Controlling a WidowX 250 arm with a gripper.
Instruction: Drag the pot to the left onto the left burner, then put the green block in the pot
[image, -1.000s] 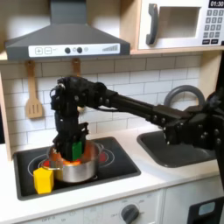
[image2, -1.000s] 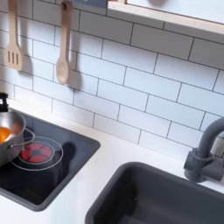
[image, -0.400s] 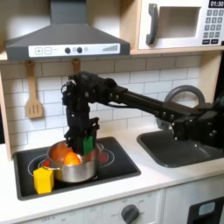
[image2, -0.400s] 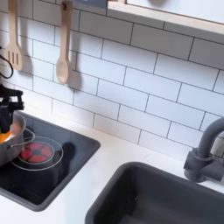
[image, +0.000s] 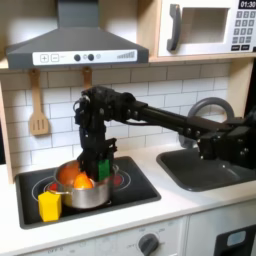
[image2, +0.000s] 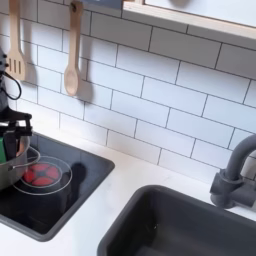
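The silver pot (image: 82, 193) sits on the black cooktop at the first exterior view's left, covering the left burner, of which a red arc (image: 47, 186) shows beside it. An orange round piece (image: 75, 179) lies inside the pot. My gripper (image: 99, 166) hangs over the pot's right rim, shut on the green block (image: 102, 166). At the second exterior view's left edge the gripper (image2: 14, 140) holds the green block (image2: 22, 149) lowered inside the pot (image2: 6, 175).
A yellow cup-like piece (image: 49, 206) stands in front of the pot. A second red-ringed burner (image2: 42, 175) lies bare beside the pot. Wooden utensils (image2: 71, 62) hang on the tiled wall. A sink (image: 205, 168) and faucet (image2: 235, 175) lie to the right in both exterior views.
My gripper has shifted from over the pot's middle toward its right rim in the first exterior view, carrying the green block and uncovering the orange piece. It has come into the second exterior view.
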